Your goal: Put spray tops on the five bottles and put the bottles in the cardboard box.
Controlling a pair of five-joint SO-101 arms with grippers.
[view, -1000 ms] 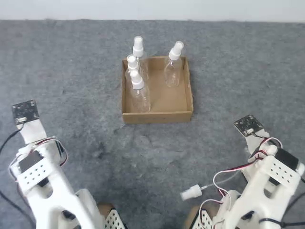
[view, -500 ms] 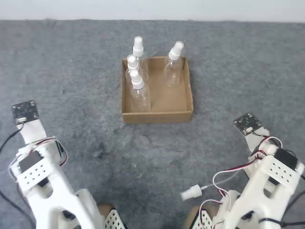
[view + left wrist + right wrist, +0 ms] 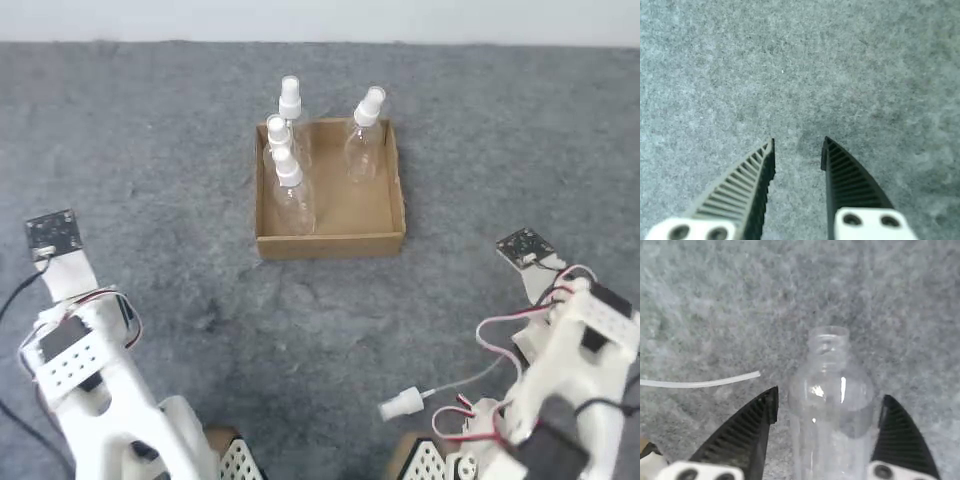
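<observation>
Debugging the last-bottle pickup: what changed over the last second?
The right arm moved down and a little away from the near edge. Nothing was gripped or released. The left arm, the brown cardboard box with four capped clear bottles and the loose white spray top on the grey felt stayed put.

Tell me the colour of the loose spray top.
Spray top: white, clearest in the high view.

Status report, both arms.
Left gripper open over mat. Right gripper open, straddling uncapped bottle. Spray top loose on mat nearby. Four capped bottles in cardboard box.
</observation>
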